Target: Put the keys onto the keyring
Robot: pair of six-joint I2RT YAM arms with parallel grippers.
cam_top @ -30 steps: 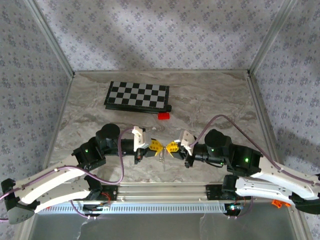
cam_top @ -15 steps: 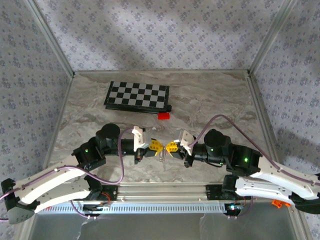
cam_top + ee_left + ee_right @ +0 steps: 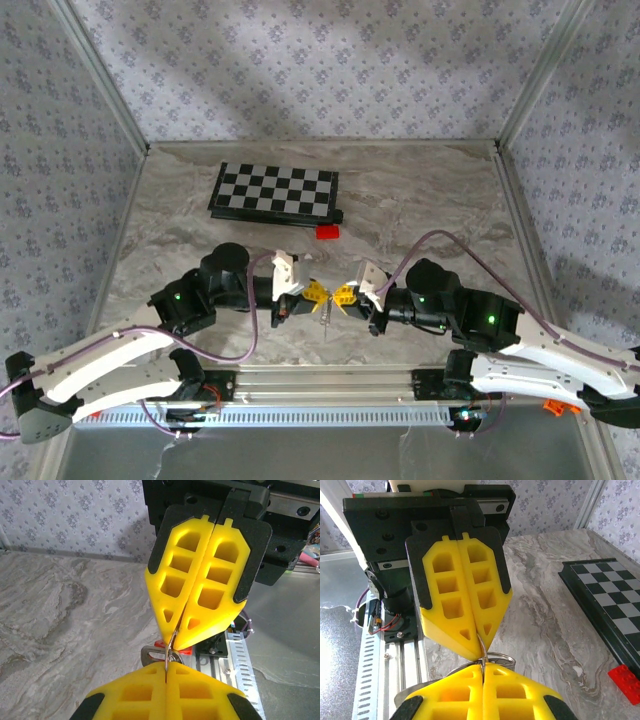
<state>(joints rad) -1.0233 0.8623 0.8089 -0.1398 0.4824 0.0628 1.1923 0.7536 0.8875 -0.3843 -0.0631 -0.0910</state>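
Fingers (image 3: 135, 695), left and right, pinch the keyring (image 3: 171, 647).

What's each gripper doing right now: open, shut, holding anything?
Left gripper: closed, pinching the thin metal keyring.
Right gripper: closed, tip to tip with the left, pinching the same keyring.

Matt yellow plastic fingers (image 3: 172, 585), thin shiny metal keyring (image 3: 170, 647), smooth marbled table (image 3: 60, 610)

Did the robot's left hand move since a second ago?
Yes. The left hand sank slightly, staying close to the right hand; both pinch the keyring.
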